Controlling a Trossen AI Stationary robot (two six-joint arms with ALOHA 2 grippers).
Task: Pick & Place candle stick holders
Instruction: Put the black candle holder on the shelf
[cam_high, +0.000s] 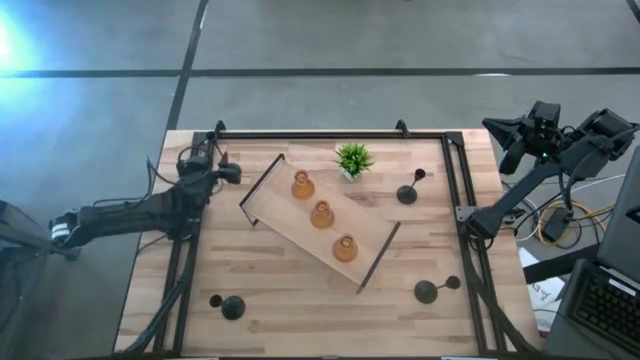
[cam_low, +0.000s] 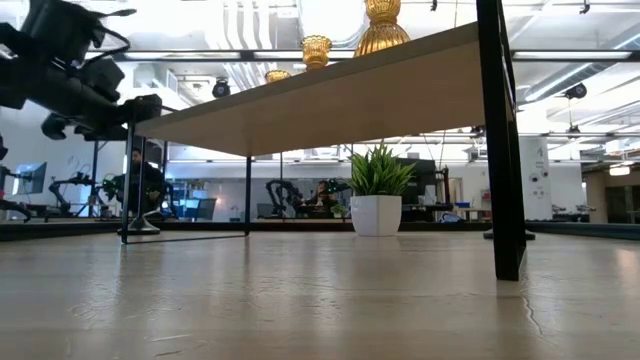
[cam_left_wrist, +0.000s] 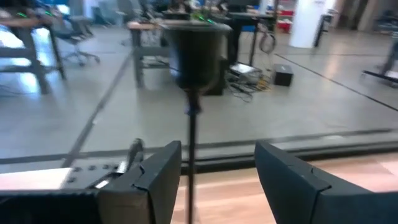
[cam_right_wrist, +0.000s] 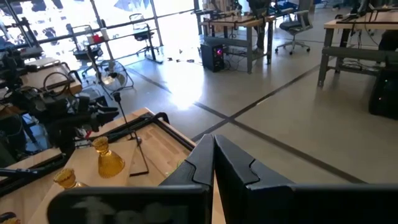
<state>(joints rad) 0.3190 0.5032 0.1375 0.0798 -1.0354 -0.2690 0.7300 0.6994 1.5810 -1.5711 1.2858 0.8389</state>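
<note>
You have three amber holders standing in a row on the wooden tray, three black holders lie scattered on the table, and your left gripper, fingers apart, straddles a fourth black holder at the far-left edge, while the right gripper waits closed off the far right.

- The left arm reached in from the left edge of the high view, stretched across toward the upper left part of the table.
- The left gripper sat at that arm's end, in the upper left of the frame; in the left wrist view its two dark fingers stood spread apart with a gap between them.
- The right arm was folded up at the right edge, off the table, in the upper right of the frame.
- The right gripper pointed left, fingers pressed together.
</note>
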